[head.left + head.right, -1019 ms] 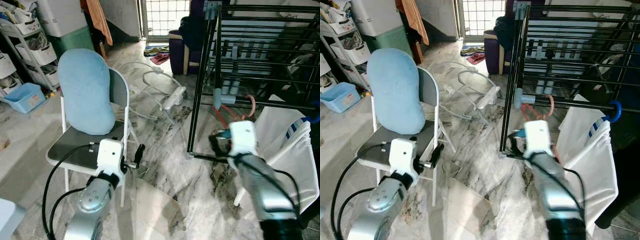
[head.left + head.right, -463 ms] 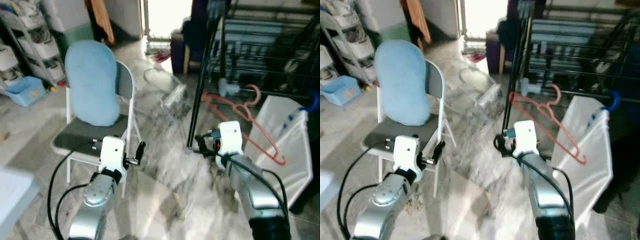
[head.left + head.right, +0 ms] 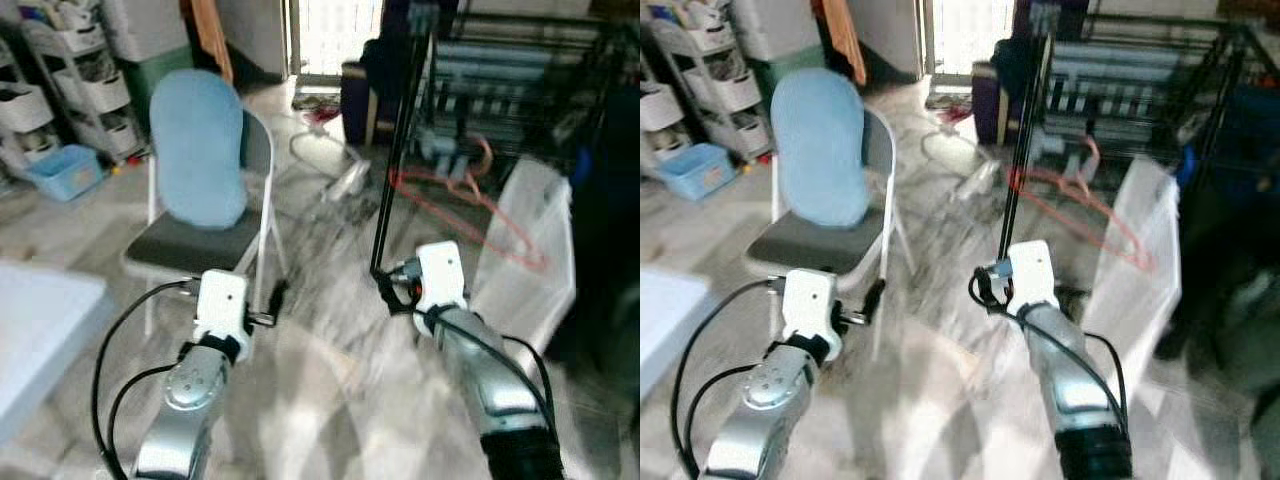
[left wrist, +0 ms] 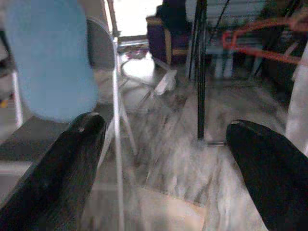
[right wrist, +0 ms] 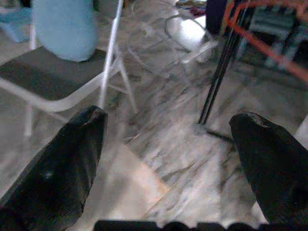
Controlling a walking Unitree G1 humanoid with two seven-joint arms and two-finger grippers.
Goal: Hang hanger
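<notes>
An empty orange hanger [image 3: 470,195] hangs by its hook from a low rail of the black drying rack [image 3: 398,120], blurred. It also appears in the left wrist view, hanger [image 4: 262,45], and the right wrist view, hanger [image 5: 262,43]. My right gripper [image 3: 385,288] is held low over the floor, short of the rack's front leg and apart from the hanger, open and holding nothing. My left gripper [image 3: 275,298] hovers by the chair's front edge, open too. The wrist views show wide gaps between the left fingers [image 4: 72,159] and the right fingers [image 5: 67,163].
A white folding chair [image 3: 190,245] with a blue cushion [image 3: 200,150] stands at the left. A white garment [image 3: 530,235] hangs on the rack beside the hanger. A clear plastic frame [image 3: 335,170] lies on the marble floor. A white surface [image 3: 40,320] sits near left, shelves [image 3: 70,90] behind.
My right gripper has drawn back from the hanger, which stays hanging on the rail. The camera has shifted, bringing a white surface in at the left; the picture is blurred.
</notes>
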